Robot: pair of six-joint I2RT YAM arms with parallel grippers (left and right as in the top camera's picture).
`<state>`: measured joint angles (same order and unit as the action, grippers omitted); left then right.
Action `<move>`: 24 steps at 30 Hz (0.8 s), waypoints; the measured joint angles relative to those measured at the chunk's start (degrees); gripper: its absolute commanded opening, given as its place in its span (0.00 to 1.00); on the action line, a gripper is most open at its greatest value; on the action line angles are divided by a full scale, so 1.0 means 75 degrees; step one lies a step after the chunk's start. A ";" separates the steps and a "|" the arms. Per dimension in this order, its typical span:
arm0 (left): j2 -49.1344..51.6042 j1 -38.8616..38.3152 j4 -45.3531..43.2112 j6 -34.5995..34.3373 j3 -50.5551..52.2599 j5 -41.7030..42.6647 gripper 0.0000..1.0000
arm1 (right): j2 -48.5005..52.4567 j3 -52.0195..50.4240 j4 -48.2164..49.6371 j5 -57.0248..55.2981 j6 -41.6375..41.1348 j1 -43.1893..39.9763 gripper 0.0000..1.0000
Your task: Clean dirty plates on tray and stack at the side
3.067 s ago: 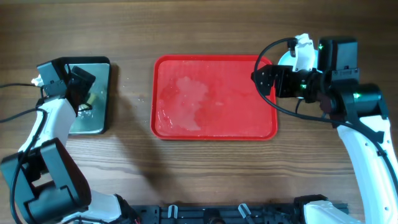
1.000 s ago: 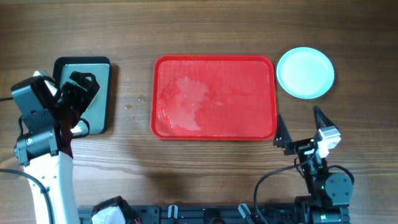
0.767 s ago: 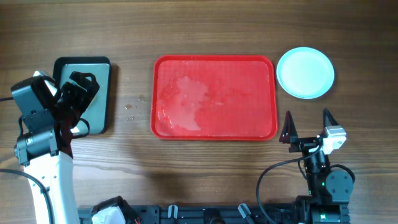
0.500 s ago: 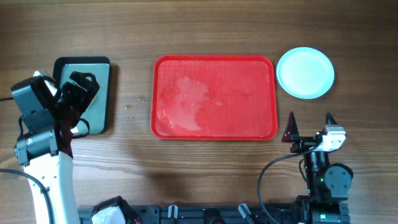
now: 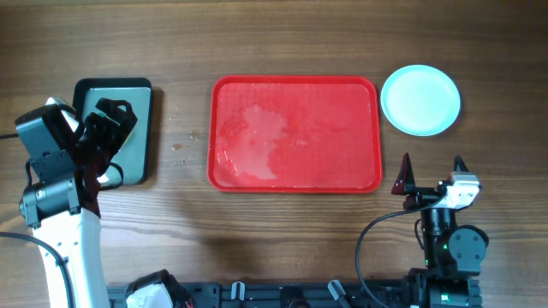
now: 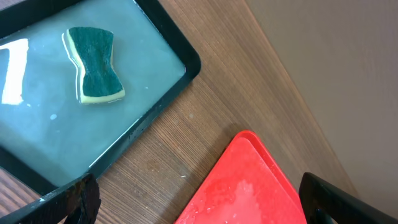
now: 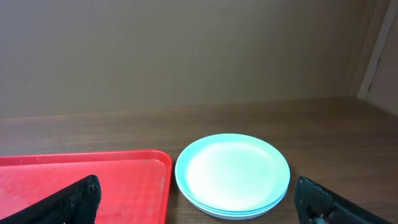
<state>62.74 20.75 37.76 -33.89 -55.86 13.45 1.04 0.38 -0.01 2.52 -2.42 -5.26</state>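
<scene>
The plates (image 5: 420, 100) stand in one stack on the wood to the right of the red tray (image 5: 295, 133), a pale turquoise one on top; the stack also shows in the right wrist view (image 7: 233, 175). The tray holds no plates and has a wet smear; its corner shows in the left wrist view (image 6: 249, 186). My right gripper (image 5: 431, 175) is open and empty, near the table's front edge below the stack. My left gripper (image 5: 110, 128) is open and empty over the dark pan.
A dark metal pan (image 5: 141, 94) with water stands at the far left; in the left wrist view (image 6: 93, 99) a green and yellow sponge (image 6: 96, 65) lies in it. A few water drops lie on the wood between pan and tray.
The right arm has let go of the plate stack and drawn back to the table's front edge, its gripper shifting slightly right. The left arm rose and now holds still.
</scene>
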 measured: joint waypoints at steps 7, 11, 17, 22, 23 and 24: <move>0.0000 0.0000 0.0000 0.0000 0.0000 -0.0003 1.00 | 0.0000 0.0000 0.0000 0.0000 0.0020 0.0000 1.00; 0.0000 0.0000 0.0294 0.0052 0.0000 -0.0009 1.00 | 0.0000 0.0000 0.0000 0.0000 0.0020 0.0000 1.00; -0.0015 -0.0140 0.1180 0.0676 0.0015 -0.0017 1.00 | -0.0006 0.0000 0.0000 0.0000 0.0020 -0.0009 1.00; -0.0962 -0.1113 0.0871 0.2576 0.0868 -0.0003 1.00 | -0.0006 0.0000 0.0000 -0.0003 0.0020 -0.0009 1.00; -0.1349 -0.1256 0.0662 0.2906 0.1183 0.0000 1.00 | -0.0009 0.0000 0.0000 0.0000 0.0020 -0.0006 1.00; -0.1818 -0.1370 0.0388 0.3130 0.1550 0.0003 1.00 | -0.0015 0.0000 -0.0003 0.0000 0.0023 -0.0006 1.00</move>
<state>49.10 10.48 40.66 -10.41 -44.23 13.47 0.93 0.38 -0.03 2.52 -2.24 -5.30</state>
